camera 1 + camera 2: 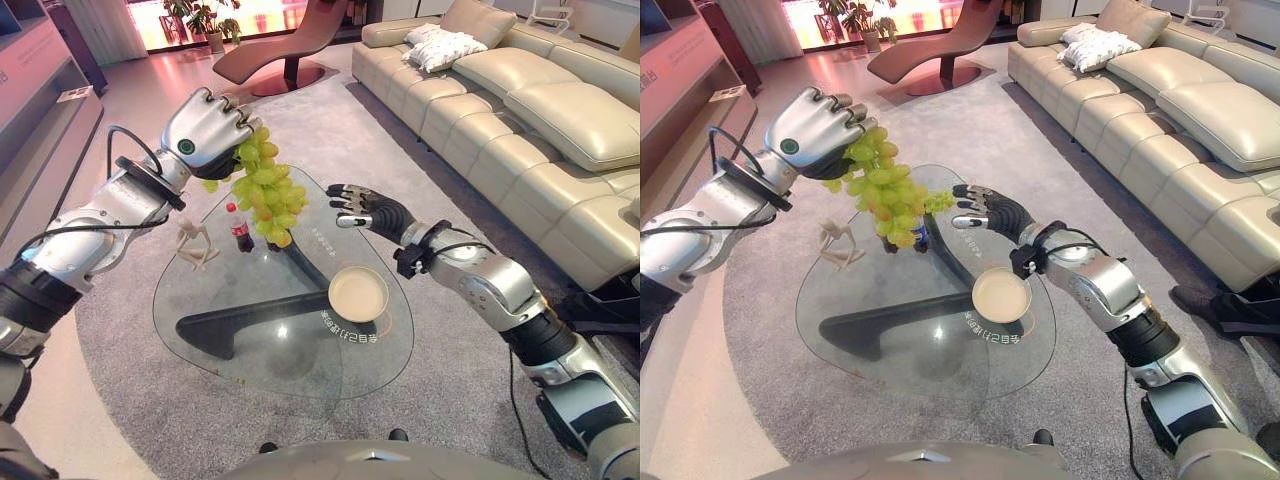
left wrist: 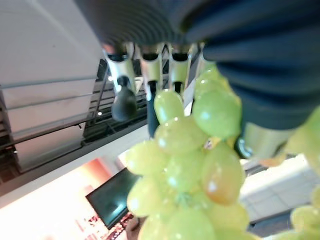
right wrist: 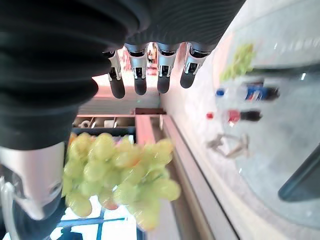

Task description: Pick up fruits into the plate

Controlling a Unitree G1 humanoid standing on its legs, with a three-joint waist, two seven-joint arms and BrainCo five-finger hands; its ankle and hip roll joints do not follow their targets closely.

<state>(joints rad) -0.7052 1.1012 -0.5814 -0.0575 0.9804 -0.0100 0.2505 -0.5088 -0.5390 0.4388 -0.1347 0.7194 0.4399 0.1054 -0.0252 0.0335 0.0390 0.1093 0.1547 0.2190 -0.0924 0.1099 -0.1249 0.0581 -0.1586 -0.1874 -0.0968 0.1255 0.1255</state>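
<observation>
Left hand (image 1: 205, 130) fingers curled round the top of a hanging bunch of pale green grapes (image 1: 265, 195), held in the air above the far side of the round glass-topped coffee table (image 1: 230, 330); right hand (image 1: 365, 210) hovers just beside the bunch, fingers straight and slightly apart, holding nothing. Small round cream plate (image 1: 358, 294) sits on the glass, below and to the right of the bunch. Judged soft, floppy and easily bruised, loose berries apt to drop: best held by the stem end and lowered gently, not squeezed.
</observation>
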